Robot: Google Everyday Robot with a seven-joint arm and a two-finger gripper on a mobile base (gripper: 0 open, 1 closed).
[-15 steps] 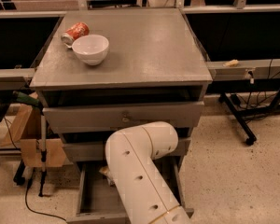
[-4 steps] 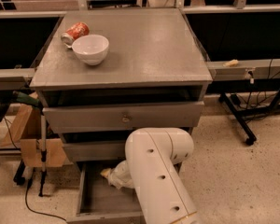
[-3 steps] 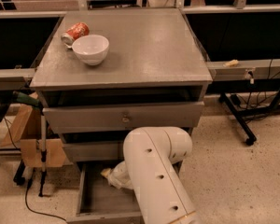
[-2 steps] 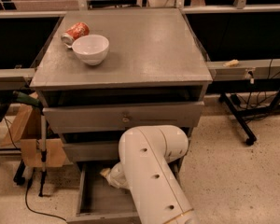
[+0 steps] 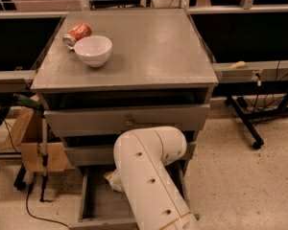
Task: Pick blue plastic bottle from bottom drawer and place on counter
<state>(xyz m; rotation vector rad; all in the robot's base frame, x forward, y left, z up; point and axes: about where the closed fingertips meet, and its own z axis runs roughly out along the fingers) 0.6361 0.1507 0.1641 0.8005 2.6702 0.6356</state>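
Observation:
The bottom drawer (image 5: 93, 202) of the grey cabinet is pulled open at the bottom of the camera view. My white arm (image 5: 149, 176) reaches down into it and covers most of its inside. My gripper is down inside the drawer, hidden behind the arm. A pale whitish lump (image 5: 111, 180) shows at the arm's left edge above the drawer floor; I cannot tell whether it is the blue plastic bottle or part of my wrist. The counter (image 5: 149, 47) is the flat grey top of the cabinet.
A white bowl (image 5: 93, 50) and an orange-red soda can (image 5: 77, 33) lying on its side sit at the counter's back left. The two upper drawers (image 5: 127, 119) are slightly open. A cardboard box (image 5: 31, 143) stands left of the cabinet. A black table leg (image 5: 242, 119) with a caster is on the right.
Over the last second my arm's big white link has shifted a little to the left above the open bottom drawer. The bowl and can have not moved.

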